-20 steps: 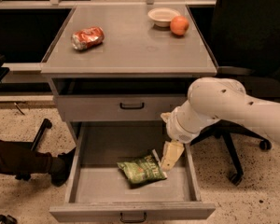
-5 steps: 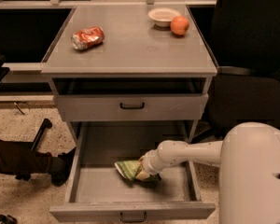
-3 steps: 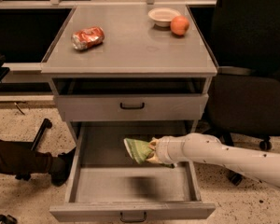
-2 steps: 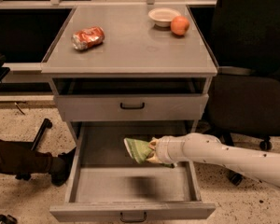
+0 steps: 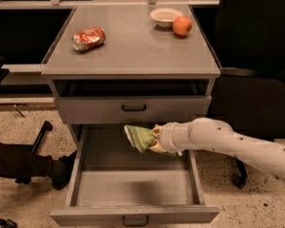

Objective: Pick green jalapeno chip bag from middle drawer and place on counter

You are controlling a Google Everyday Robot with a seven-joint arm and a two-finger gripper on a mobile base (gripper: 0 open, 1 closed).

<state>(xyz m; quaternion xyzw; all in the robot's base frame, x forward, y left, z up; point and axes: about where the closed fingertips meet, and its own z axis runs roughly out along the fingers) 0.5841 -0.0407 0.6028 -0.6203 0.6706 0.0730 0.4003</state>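
The green jalapeno chip bag [image 5: 138, 137] hangs in the air above the open middle drawer [image 5: 133, 189], just below the front of the shut drawer above. My gripper [image 5: 155, 139] is shut on the bag's middle, with my white arm reaching in from the right. The drawer's tray is pulled far out and holds nothing else; its black loop handle shows at the bottom edge. The counter [image 5: 133, 46] is the flat grey top of the cabinet, well above the bag.
On the counter lie a crushed red-and-silver can [image 5: 88, 38] at the left, a white bowl [image 5: 165, 16] and an orange [image 5: 182, 26] at the back right. A dark office chair [image 5: 256, 99] stands right of the cabinet. A dark object [image 5: 23, 163] lies on the floor at left.
My gripper closed on the bag at the drawer floor, then lifted it up out of the tray. Since a second ago it has risen a little more.
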